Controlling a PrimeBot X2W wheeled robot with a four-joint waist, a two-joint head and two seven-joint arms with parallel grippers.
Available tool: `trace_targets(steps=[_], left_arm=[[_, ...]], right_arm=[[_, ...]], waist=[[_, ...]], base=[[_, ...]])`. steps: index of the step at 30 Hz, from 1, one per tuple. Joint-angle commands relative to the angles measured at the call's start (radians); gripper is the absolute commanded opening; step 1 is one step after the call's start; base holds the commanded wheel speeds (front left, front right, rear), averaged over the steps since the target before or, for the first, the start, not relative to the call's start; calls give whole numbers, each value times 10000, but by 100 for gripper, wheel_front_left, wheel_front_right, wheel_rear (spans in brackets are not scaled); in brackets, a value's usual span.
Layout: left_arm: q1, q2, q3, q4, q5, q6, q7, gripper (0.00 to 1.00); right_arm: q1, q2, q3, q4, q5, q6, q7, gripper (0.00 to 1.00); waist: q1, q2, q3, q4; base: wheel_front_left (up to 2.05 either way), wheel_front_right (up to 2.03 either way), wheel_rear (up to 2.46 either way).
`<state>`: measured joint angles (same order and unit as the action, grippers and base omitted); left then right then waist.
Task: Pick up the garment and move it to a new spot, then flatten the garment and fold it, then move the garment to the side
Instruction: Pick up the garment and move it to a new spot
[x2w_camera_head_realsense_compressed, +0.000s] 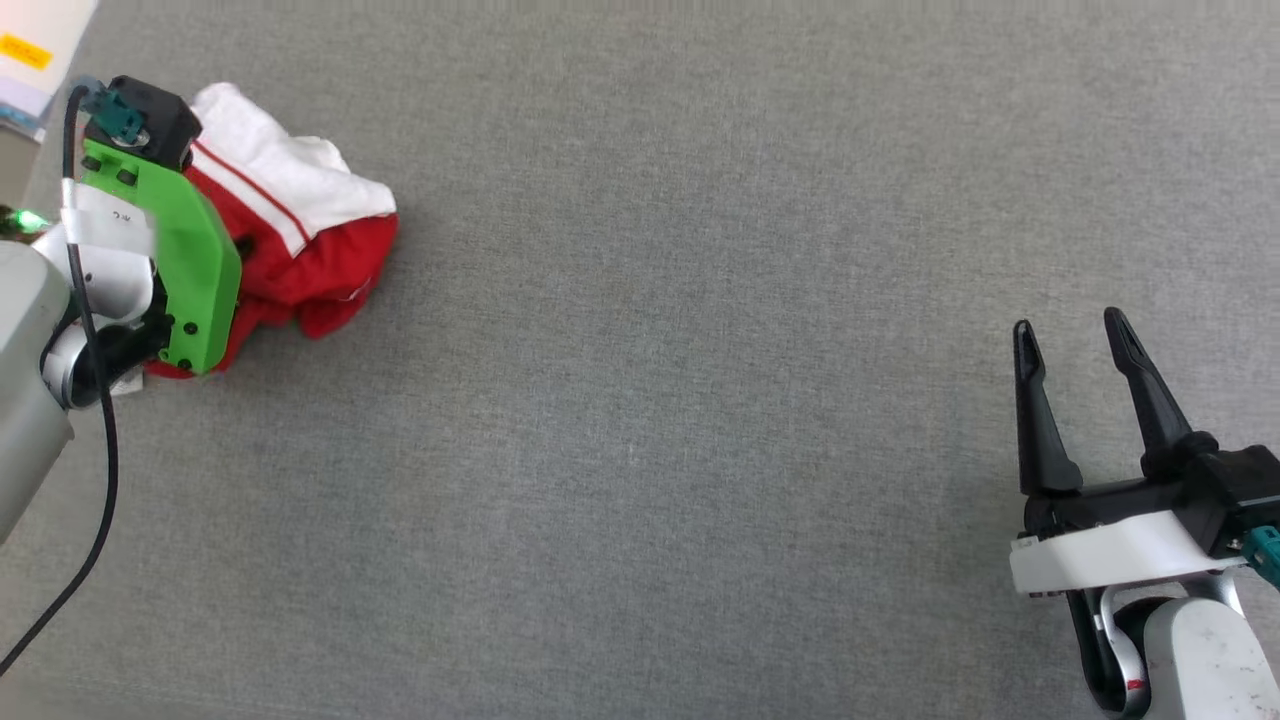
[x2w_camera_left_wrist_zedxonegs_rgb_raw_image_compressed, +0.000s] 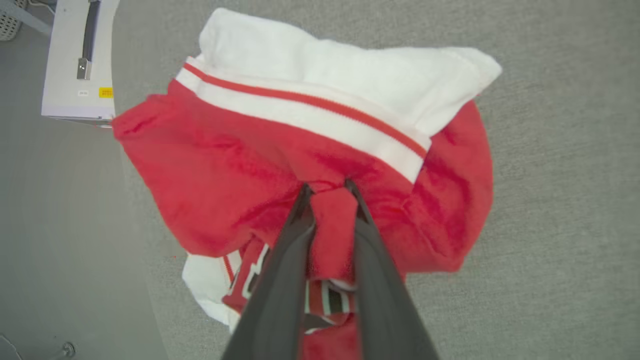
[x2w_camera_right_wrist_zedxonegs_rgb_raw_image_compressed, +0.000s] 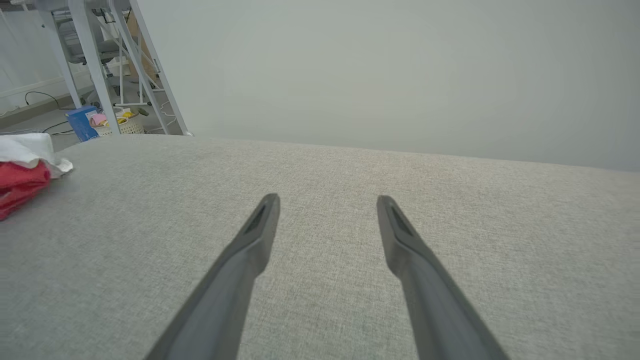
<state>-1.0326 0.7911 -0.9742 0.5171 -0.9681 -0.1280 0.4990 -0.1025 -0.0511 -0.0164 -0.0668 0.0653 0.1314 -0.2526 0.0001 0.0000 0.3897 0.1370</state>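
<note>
The garment (x2w_camera_head_realsense_compressed: 300, 240) is a red and white jersey crumpled in a heap at the far left of the grey table (x2w_camera_head_realsense_compressed: 700, 300). In the left wrist view the garment (x2w_camera_left_wrist_zedxonegs_rgb_raw_image_compressed: 225, 165) has a white sleeve with a red stripe on top and black lettering near the bottom. My left gripper (x2w_camera_left_wrist_zedxonegs_rgb_raw_image_compressed: 327, 187) is shut on a fold of its red cloth, which fills the gap between the fingers. In the head view that arm's green wrist bracket (x2w_camera_head_realsense_compressed: 185, 260) covers the fingers. My right gripper (x2w_camera_head_realsense_compressed: 1070, 330) stands open over bare table at the right, far from the garment (x2w_camera_right_wrist_zedxonegs_rgb_raw_image_compressed: 22, 175).
The table's left edge runs right beside the heap, with grey floor (x2w_camera_left_wrist_zedxonegs_rgb_raw_image_compressed: 50, 225) below and a white box (x2w_camera_left_wrist_zedxonegs_rgb_raw_image_compressed: 80, 60) on it. Beyond the far left corner stand metal frame legs (x2w_camera_right_wrist_zedxonegs_rgb_raw_image_compressed: 100, 65) and a basket of small items (x2w_camera_right_wrist_zedxonegs_rgb_raw_image_compressed: 117, 125).
</note>
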Motion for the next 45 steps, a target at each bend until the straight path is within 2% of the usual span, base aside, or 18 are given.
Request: trace_targets(steps=[1,5,10,13,18,28,34,42,45], left_arm=[[-252,152,-112,-303,106,-27,-230,0],[-491,202,-513,-1258,297,-27,-645,0],[-692,-105,-1051,-2339,581,-27,-918,0],[-809,-489,-1305,-2765,788,-27,-1053,0],[-1056,-1495,-1725,-3191,1086,-27,-1347,0],[-1599,-3726,-2860,-2701,1361,-27,-1870,0],[-556,-4760,-3053,-2291,2007,-27,-1304,0],[1113,-5167,-3058,-1985,2605,-27,-602,0],[1132,-5219,-3059,-1734,2749,-27,-1051,0]], right_arm=[[142,4,-33,39,192,-7,-92,100],[360,6,-39,89,469,-7,-92,100],[507,7,11,92,712,-7,-92,100],[492,7,11,56,799,-7,-92,100],[343,8,35,-12,893,-7,-92,100],[9,8,-147,-228,1105,-7,-92,100],[-154,8,-178,-325,1224,-7,-92,100],[-312,8,-174,-319,1249,-7,-92,100],[-357,8,-191,-249,1186,-7,-92,100]], waist=[[-1,0,-689,-70],[-1,0,-1175,-271],[-1,0,-1490,-771],[-1,0,-1472,-1114],[-1,0,-1226,-1818],[-1,0,-460,-3039],[-1,0,-28,-3375],[-1,0,253,-3341],[-1,0,190,-3229]], base=[[0,0,0],[0,0,0],[0,0,0],[0,0,0],[0,0,0],[0,0,0],[0,0,0],[0,0,0],[0,0,0]])
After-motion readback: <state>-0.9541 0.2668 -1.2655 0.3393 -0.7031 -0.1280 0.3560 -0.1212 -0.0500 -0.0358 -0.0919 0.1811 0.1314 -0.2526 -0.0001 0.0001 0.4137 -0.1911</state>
